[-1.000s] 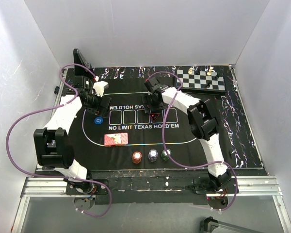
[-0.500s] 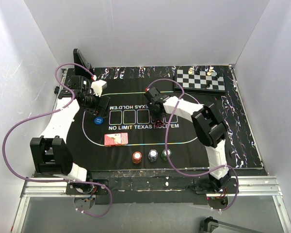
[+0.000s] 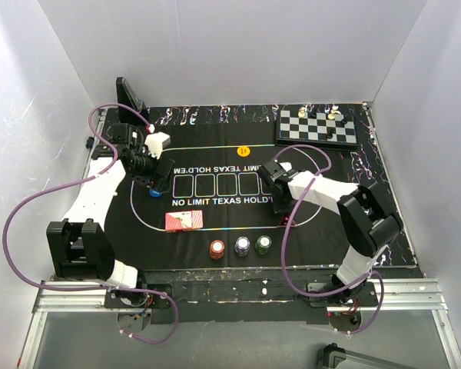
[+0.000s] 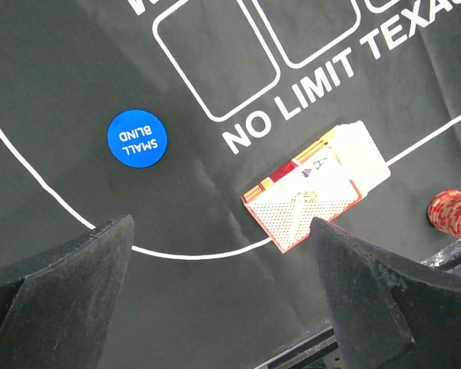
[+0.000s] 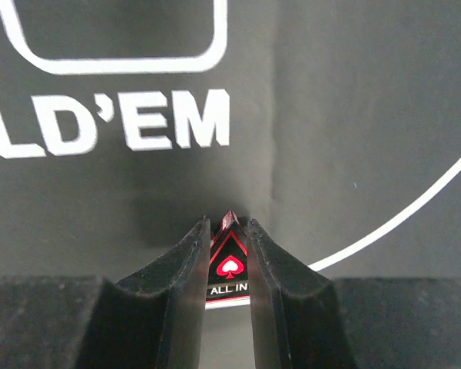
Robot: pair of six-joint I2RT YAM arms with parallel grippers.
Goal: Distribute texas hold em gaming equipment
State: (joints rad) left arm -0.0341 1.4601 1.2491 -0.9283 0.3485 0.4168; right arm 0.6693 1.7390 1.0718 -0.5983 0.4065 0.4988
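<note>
White-walled enclosure, black printed mat (image 3: 223, 215) as work surface: distribution judged partly done, with the card pack (image 4: 303, 207), sole container, undealt and its contents not discernible, three chip stacks (image 3: 242, 246) grouped together, and the blue button (image 4: 137, 137) and yellow button (image 3: 243, 151) set well apart. Left gripper (image 4: 221, 223) hangs spread wide and empty, pack ahead of one finger, blue button ahead of the other; right gripper (image 5: 229, 231) pinches the red triangular marker (image 5: 229, 265) between its fingers.

Left tool (image 4: 221, 223) spread wide, right tool (image 5: 229, 231) pinched narrow, both pointing down.
</note>
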